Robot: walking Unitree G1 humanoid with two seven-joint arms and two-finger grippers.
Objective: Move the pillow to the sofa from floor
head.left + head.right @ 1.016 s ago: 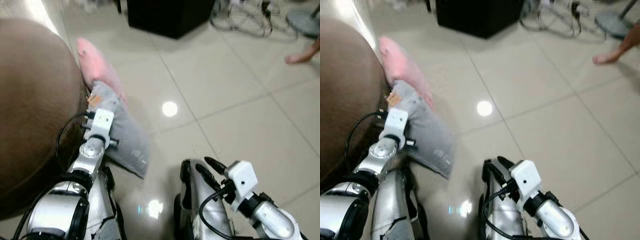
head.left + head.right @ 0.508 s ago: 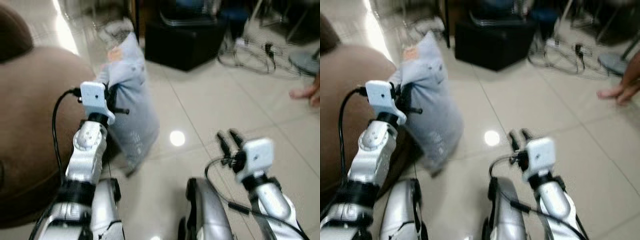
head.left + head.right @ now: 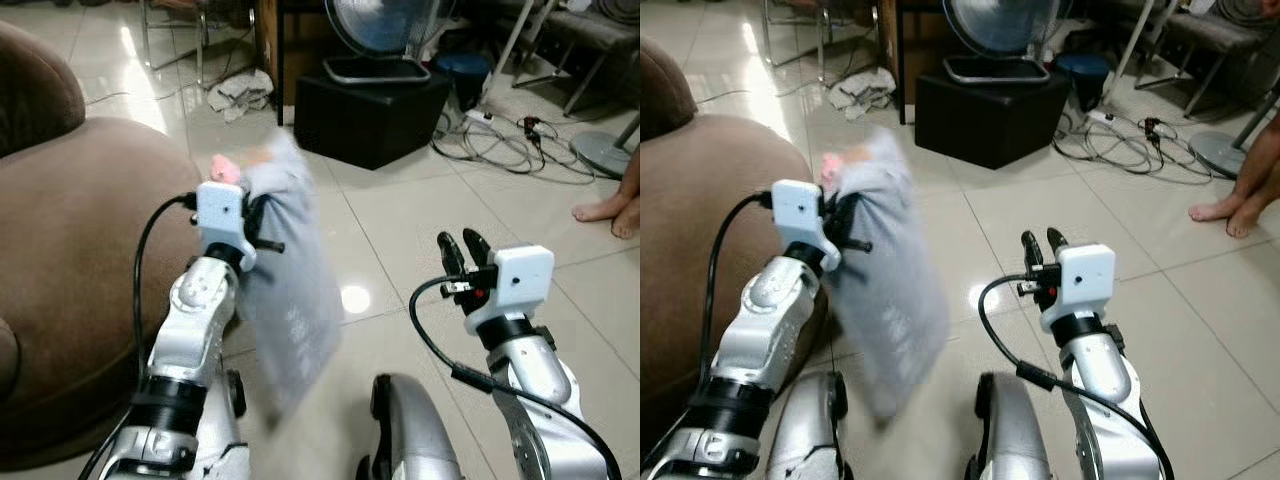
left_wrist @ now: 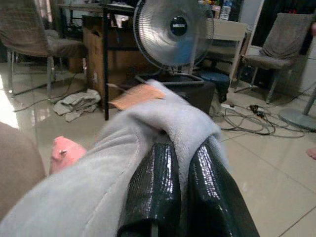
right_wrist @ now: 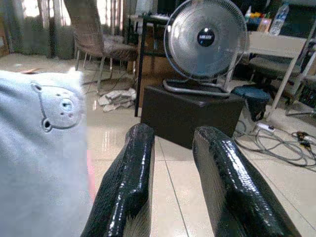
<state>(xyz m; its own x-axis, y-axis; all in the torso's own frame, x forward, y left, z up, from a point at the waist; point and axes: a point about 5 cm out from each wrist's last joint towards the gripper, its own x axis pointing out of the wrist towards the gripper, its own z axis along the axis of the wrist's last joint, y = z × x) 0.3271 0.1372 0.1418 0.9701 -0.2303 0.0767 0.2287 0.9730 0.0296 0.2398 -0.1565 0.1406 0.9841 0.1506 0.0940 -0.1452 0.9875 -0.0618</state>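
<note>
A grey pillow [image 3: 292,300] with a small bear face [image 5: 59,106] hangs off the floor, blurred, beside the brown sofa [image 3: 70,250]. My left gripper [image 3: 262,212] is shut on its top corner; the left wrist view has both black fingers [image 4: 154,177] pinching the grey fabric near an orange tag [image 4: 138,95]. A pink thing [image 3: 224,168] peeks out behind the pillow's top. My right gripper [image 3: 462,246] is held up to the right of the pillow, open with nothing between its fingers [image 5: 133,168].
A black box [image 3: 368,110] with a standing fan [image 5: 205,39] on it is ahead. Cables [image 3: 500,150] trail over the tiles to its right. A person's bare feet [image 3: 610,208] are at the far right. A crumpled cloth [image 3: 240,90] lies on the floor behind.
The view has tilted up. My left gripper has lifted the grey pillow off the floor beside the sofa, and it now swings. My right arm has come up too.
</note>
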